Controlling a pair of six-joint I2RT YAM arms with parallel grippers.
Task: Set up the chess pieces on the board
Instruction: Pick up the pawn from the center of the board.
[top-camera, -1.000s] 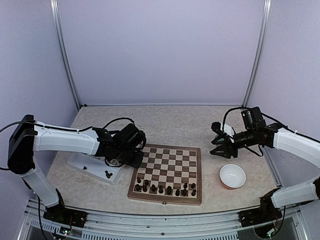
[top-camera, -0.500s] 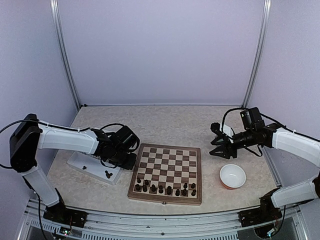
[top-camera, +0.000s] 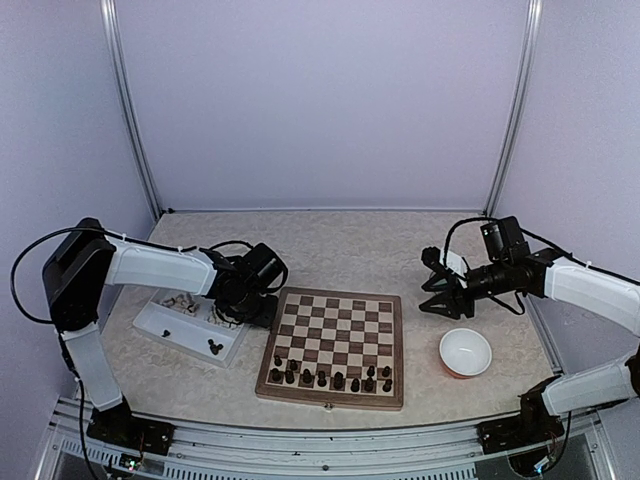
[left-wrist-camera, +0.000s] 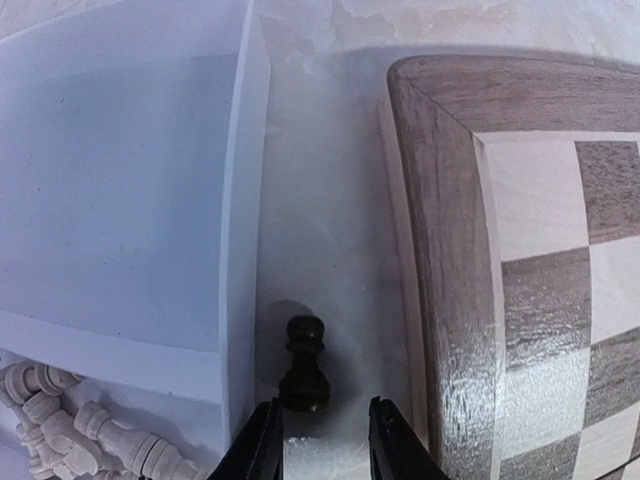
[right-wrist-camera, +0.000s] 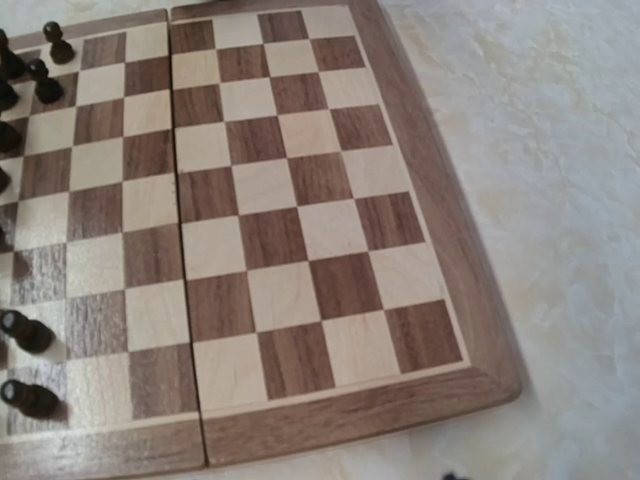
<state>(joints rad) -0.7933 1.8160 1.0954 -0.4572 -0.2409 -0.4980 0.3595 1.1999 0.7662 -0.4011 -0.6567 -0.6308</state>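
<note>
On the table (top-camera: 330, 240) the board (top-camera: 340, 328) lies central, a white tray (top-camera: 190, 335) just left of it. The right gripper (top-camera: 432, 283) hovers beside the board's right edge, fingers spread, empty. The left gripper (left-wrist-camera: 325, 415) is low between tray and board, fingers slightly parted, gripping nothing. Some dark pieces (top-camera: 330, 378) stand on the board's near rows; one dark pawn (left-wrist-camera: 303, 365) stands free on the table just ahead of the left fingertips

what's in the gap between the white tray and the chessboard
One dark pawn on the tabletop, between the tray wall and the board border, just ahead of the left gripper. The left wrist view shows it.
</note>
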